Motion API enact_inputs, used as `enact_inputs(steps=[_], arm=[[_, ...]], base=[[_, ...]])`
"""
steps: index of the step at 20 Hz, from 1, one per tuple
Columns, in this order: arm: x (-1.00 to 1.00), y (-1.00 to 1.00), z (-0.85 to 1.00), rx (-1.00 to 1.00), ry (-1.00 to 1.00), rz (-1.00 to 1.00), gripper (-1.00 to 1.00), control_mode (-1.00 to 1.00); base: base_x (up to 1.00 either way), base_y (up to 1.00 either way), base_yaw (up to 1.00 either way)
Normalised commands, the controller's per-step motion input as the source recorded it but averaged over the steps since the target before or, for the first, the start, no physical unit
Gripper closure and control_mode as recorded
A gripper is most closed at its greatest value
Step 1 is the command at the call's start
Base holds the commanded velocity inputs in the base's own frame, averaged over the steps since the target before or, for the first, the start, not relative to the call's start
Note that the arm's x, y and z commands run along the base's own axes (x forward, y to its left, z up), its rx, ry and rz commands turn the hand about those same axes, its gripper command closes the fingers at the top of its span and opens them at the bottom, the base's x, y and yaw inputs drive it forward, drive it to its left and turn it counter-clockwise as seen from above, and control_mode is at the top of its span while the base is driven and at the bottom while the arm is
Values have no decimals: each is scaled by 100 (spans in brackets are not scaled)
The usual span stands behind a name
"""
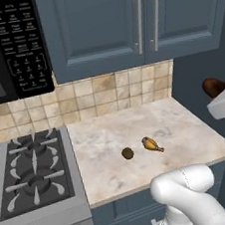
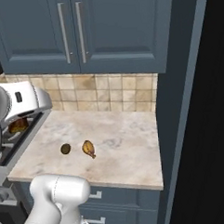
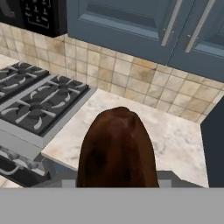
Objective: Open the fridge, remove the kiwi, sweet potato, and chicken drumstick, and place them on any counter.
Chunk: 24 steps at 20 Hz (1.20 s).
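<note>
Reddish-brown, smooth oblong sweet potato [image 3: 117,148] seems clamped in the gripper [image 3: 117,186] in front of marbled counter [image 3: 175,140].

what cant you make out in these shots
- Gripper fingers: in the hand view the sweet potato covers them, so the grip itself is hidden.
- Sweet potato: the left base view cuts it off behind the white hand; in the right base view it peeks out under the arm.
- Fridge: only a dark slab at the right base view's right edge; doors not readable.
</note>
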Motion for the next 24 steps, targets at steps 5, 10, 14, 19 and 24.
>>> enact_inputs(steps=[5,10,14,19,24], arm=[[0,0,0,0,0,0,100,100],[0,0,0,0,0,0,100,100],[32,8,-34,-7,18,0,100,-100],[54,4,-42,-7,21,0,100,-100],[48,0,-39,0,9,0,100,-100]], base=[[7,0,0],[1,1,0],[0,0,0],[0,0,0],[0,0,0]])
